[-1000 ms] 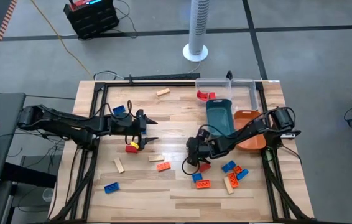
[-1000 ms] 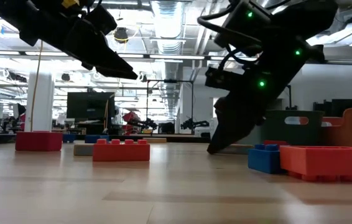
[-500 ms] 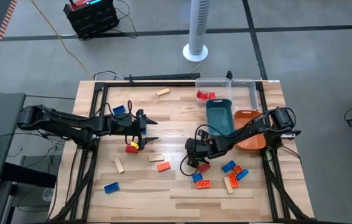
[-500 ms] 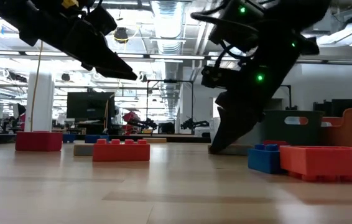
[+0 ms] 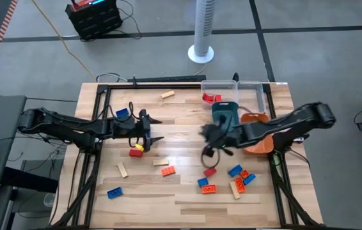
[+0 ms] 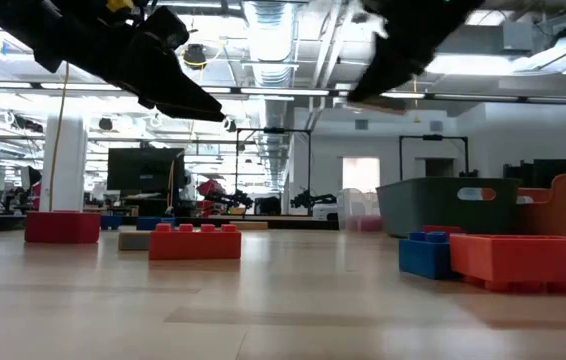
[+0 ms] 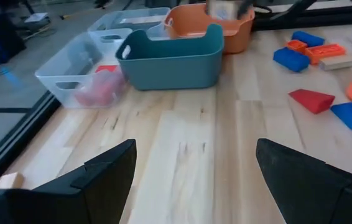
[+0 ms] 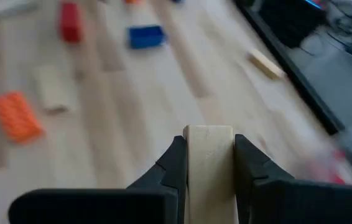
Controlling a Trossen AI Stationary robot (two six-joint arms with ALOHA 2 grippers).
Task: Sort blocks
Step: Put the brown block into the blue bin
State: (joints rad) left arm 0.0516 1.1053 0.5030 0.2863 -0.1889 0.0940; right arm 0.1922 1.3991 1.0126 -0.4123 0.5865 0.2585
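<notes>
My right gripper [image 5: 212, 138] hangs above the table middle, beside the teal tray [image 5: 226, 120], shut on a pale tan wood block [image 8: 208, 143]. Loose blocks lie flat on the table. At its near right are a red one [image 5: 210, 172], blue ones [image 5: 235, 170] and orange ones [image 5: 209, 189]. An orange one [image 5: 167, 170], a tan one [image 5: 123, 169] and a blue one [image 5: 114, 192] lie left of those. My left gripper [image 5: 154, 130] stands open over the left half, just beyond a red-and-yellow block [image 5: 135, 151], with nothing between its fingers [image 7: 107, 171]. My right gripper pinches the tan block between its two fingers, which lie on its two long sides [image 8: 191, 158]. The block lies along the fingers, and its free end [image 8: 208, 132] reaches just past their tips. It is lifted clear of the table.
A clear tray [image 5: 232, 89] with red blocks [image 5: 211, 98] stands at the far right, and an orange tray [image 5: 258, 137] stands to the right of the teal one. A tan block [image 5: 167, 94] and a blue block [image 5: 123, 114] lie toward the far edge. Bare wood lies in the middle.
My right gripper has risen from among the near-right blocks, carrying the tan block. It has gone toward the far edge and the teal tray. In the low view it has climbed from the tabletop almost out of the picture.
</notes>
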